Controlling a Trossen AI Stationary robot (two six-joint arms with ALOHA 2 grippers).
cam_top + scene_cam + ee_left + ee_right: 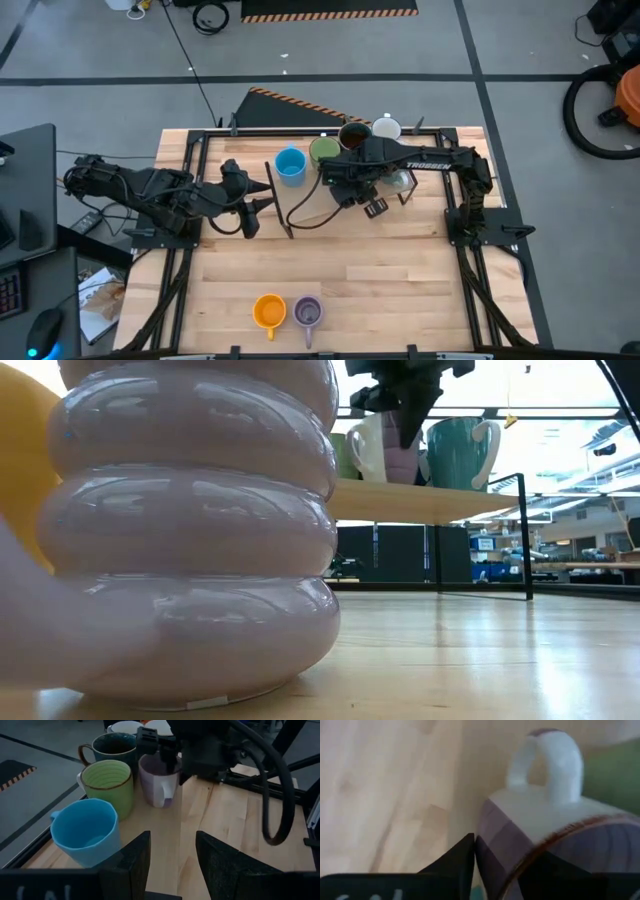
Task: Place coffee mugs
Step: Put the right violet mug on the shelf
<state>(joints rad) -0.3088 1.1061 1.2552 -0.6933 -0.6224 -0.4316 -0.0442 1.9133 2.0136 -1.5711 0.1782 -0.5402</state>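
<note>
On the far part of the table stand a blue mug (290,165), a green mug (323,150), a dark teal mug (353,133) and a white mug (386,127). Beside the green mug (107,782) stands a purple mug (160,780), which my right arm hides in the high view. My right gripper (345,178) is part open around its rim. An orange mug (269,311) and a second purple mug (308,312) stand near the near edge. My left gripper (258,205) hovers open, left of the blue mug (87,832), touching nothing. My right gripper (502,855) is around the purple mug's wall and rim (495,837), beside the handle (555,760). One finger (462,862) is outside and the other inside. The fingers come from above, pointing down. The mug is upright, its base seemingly on the wooden board.
A black metal frame (200,133) borders the table, and a thin black post (526,535) stands on it. A black cable (310,205) loops across the boards below the right arm. The second purple mug (190,530) fills the low view. Bare boards lie between the two mug groups.
</note>
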